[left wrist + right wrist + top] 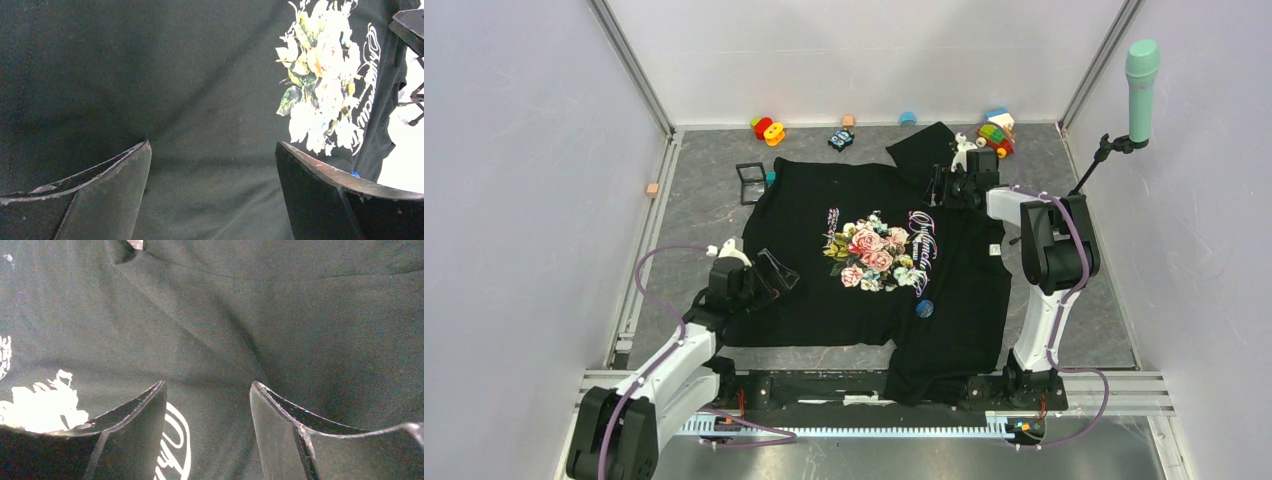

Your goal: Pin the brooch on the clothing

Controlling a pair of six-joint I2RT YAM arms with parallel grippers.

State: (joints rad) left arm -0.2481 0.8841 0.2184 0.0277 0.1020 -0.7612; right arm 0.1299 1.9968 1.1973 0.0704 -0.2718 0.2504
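The black T-shirt [864, 300] lies spread flat on the table, with its rose print [871, 251] and cursive lettering face up. The small round blue brooch [925, 308] sits on the shirt, below and to the right of the print. My left gripper [781, 268] is open and empty, low over the shirt's left side. In the left wrist view [212, 150] it shows plain black cloth between the fingers, the print [320, 75] beyond, and a sliver of the brooch [355, 174]. My right gripper [936, 188] is open and empty over the shirt's upper right, by the upper sleeve; in the right wrist view [207, 387] it hangs above black cloth.
A black square frame case [751, 183] and a teal cube [770, 177] lie by the shirt's upper left corner. Toys [768, 129] [841, 139] [996, 133] lie along the back wall. A small orange block [653, 189] is at the left. A teal microphone [1141, 80] on a stand is at the right.
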